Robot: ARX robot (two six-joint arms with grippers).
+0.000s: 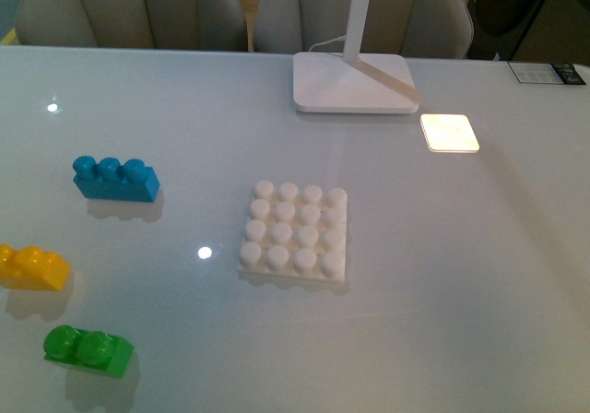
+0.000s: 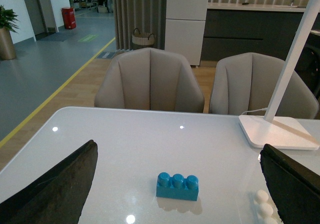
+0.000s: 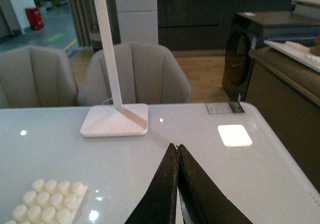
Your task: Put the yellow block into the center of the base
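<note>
- The left claw (image 2: 177,153) is hanging over the table (image 1: 442,275) with its two fingers spread wide. It is holding nothing.
- The right claw (image 3: 177,151) is pressing its fingers tight together, with nothing between them.
- The green block (image 1: 88,350) is sitting nearest, at the near left.
- The yellow block (image 1: 32,267) is lying just behind the green one, at the far left edge of the front view. Part of it is getting cut off there. It is sitting flat with its bumps up, and no claw is touching it.
- I am thinking this block is hard, light and smooth, so it is not going to bend or break, but it could slip. Its two long flat sides are looking like the best place to pinch, low under the bumps.
- The base (image 1: 295,233) is lying flat in the middle, well to the right of the yellow block. Nothing is sitting on its bumps.
- The blue block (image 1: 115,178) is sitting farther back on the left.
- The glowing tile (image 1: 450,133) and the lamp foot (image 1: 355,83) are sitting farthest away.
</note>
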